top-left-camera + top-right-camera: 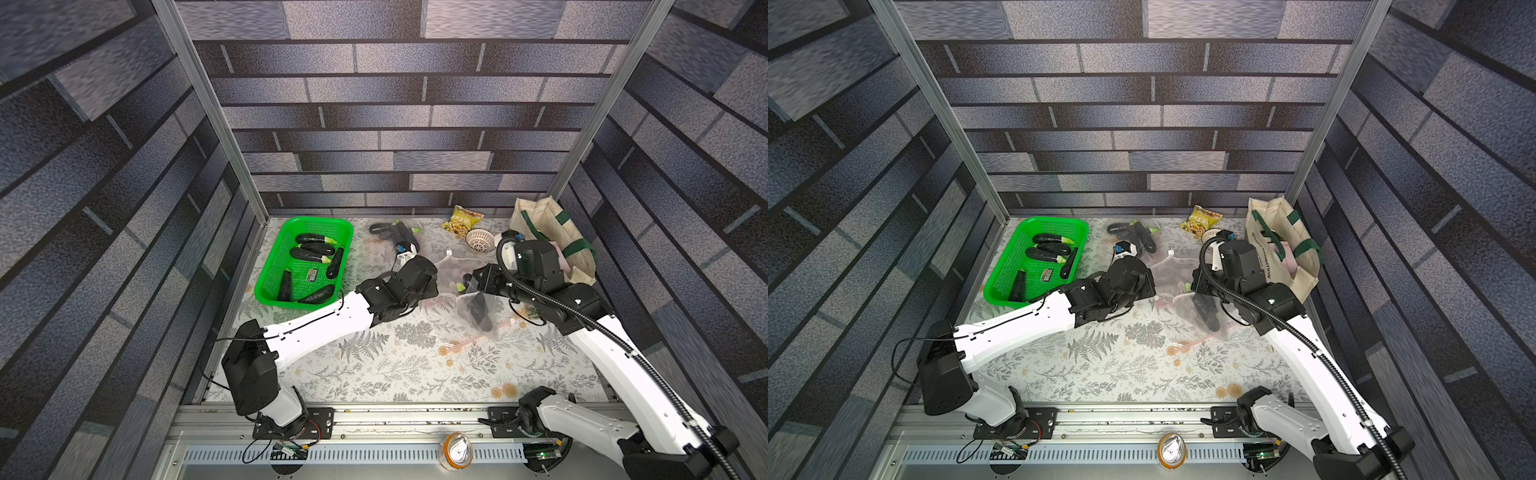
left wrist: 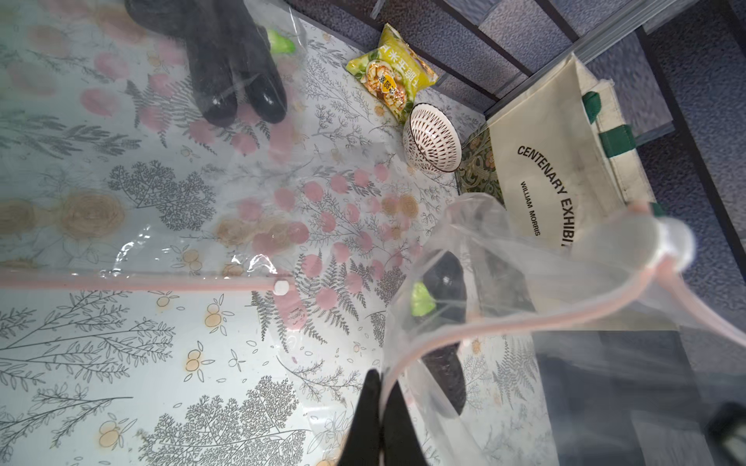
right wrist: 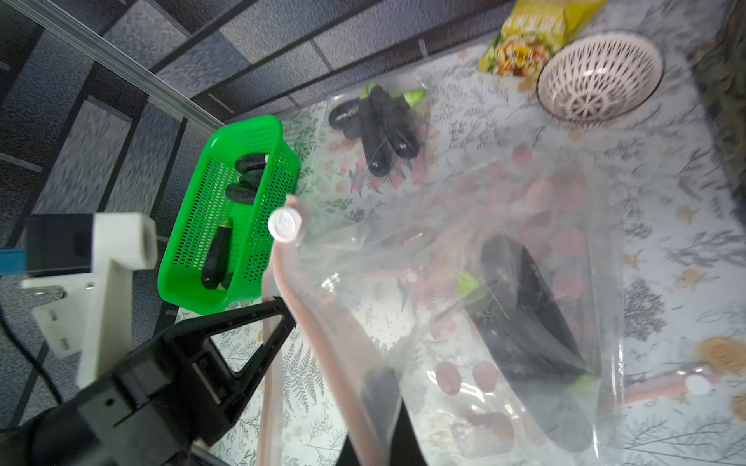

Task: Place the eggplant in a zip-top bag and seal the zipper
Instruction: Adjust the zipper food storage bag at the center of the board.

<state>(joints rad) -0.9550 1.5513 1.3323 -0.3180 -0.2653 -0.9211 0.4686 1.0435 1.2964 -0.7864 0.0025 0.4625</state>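
Our left tool (image 2: 379,403) and right tool (image 3: 383,411) pinch the clear zip-top bag (image 2: 504,242). Dark purple eggplant (image 1: 478,309) inside, just below both.

My table (image 1: 374,374) wears a fern-print cloth. A green basket (image 1: 272,266) sits in its far left corner and a tote bag (image 1: 540,222) in its far right corner. Along the far edge lie a clear bag of eggplants (image 1: 400,232), a snack packet (image 1: 462,219) and 1 small bowl (image 1: 480,241). A flat zip-top bag (image 2: 282,210) lies right of centre.
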